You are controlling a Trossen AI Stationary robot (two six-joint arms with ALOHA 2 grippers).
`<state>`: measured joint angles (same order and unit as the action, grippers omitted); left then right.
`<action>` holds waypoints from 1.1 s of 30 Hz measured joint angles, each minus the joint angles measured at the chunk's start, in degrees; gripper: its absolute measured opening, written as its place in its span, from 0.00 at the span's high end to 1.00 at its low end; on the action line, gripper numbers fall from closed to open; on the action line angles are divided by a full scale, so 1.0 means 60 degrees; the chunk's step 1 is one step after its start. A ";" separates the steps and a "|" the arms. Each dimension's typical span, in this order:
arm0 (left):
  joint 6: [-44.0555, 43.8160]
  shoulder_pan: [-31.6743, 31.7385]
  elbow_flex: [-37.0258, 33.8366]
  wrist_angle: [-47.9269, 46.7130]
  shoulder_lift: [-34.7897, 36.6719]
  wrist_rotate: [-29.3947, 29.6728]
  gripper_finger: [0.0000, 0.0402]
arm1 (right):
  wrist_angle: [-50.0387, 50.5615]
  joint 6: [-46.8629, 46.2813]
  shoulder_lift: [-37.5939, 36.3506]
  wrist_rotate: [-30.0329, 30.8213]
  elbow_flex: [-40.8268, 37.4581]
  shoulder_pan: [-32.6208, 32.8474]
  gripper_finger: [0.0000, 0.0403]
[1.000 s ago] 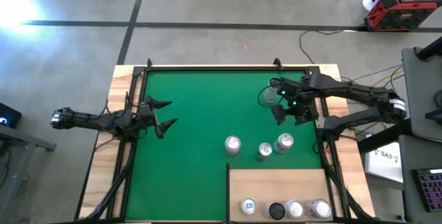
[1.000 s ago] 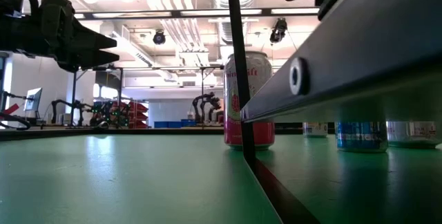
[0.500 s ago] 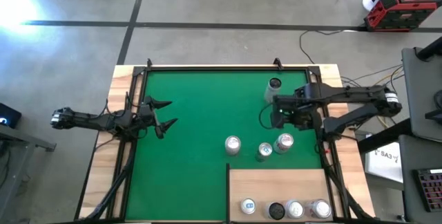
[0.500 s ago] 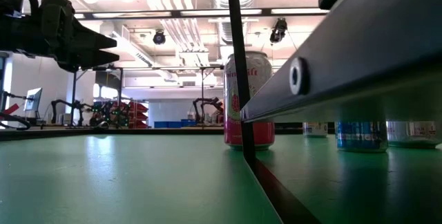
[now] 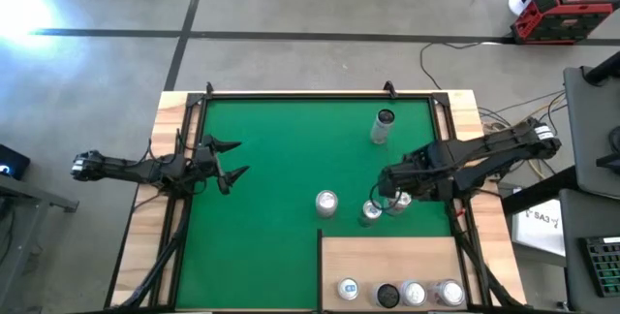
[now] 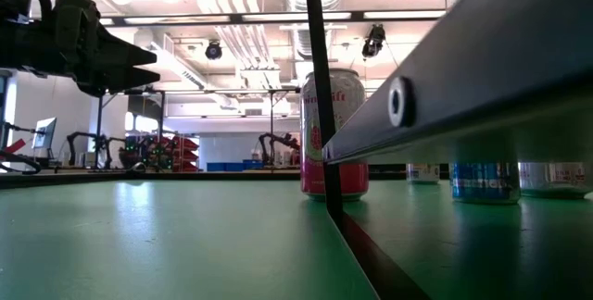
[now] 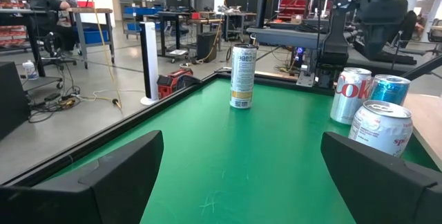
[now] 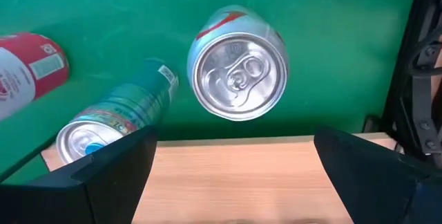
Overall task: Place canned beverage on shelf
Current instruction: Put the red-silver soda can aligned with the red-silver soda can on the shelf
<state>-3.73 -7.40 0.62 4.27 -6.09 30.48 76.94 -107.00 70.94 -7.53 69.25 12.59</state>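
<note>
Three cans stand on the green mat (image 5: 271, 159) just beyond the shelf (image 5: 387, 256): a silver-and-red one (image 8: 238, 79), a teal one (image 8: 114, 124) and a red one (image 8: 27, 65). My right gripper (image 5: 386, 196) hangs open above the silver-and-red can, pointing steeply down, touching nothing. A tall slim can (image 5: 385, 125) stands upright farther back. The shelf is a pale wood panel at the near right, with several cans (image 5: 414, 294) upright along its near edge. My left gripper (image 5: 228, 159) waits open and level at the mat's left edge.
Narrow wooden rim strips and dark rails (image 5: 184, 159) frame the mat. In the low view the shelf's dark edge (image 6: 482, 68) crosses the upper right, with the red can (image 6: 334, 133) and the teal can (image 6: 484, 181) standing behind it. The mat's left and middle lie bare.
My right gripper has swung from beside the tall slim can toward the table's near edge, turning about its own axis, and now hangs over the three cans by the shelf. It has stayed open. The tall can stands where it was.
</note>
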 joint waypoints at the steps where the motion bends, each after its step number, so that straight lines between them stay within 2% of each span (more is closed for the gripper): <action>1: 0.0000 0.0000 0.0000 0.0000 0.0000 -0.0002 0.06 | -0.0027 -0.0115 0.0059 0.0026 0.0000 0.0075 0.05; 15: 0.0000 0.0000 0.0000 0.0000 0.0000 -0.0004 0.06 | -0.0222 -0.0893 0.0730 0.0295 -0.0119 0.0195 0.05; 25: 0.0000 0.0000 0.0000 0.0002 0.0000 -0.0002 0.06 | -0.1492 -0.1371 -0.0111 0.0467 -0.1529 0.0191 0.04; 33: 0.0000 0.0000 0.0000 0.0000 0.0000 -0.0003 0.06 | -0.2135 -0.1694 -0.0190 0.0452 -0.2211 0.0191 0.04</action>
<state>-3.73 -7.40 0.62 4.27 -6.09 30.46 64.13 -117.16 69.80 -4.82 55.99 13.74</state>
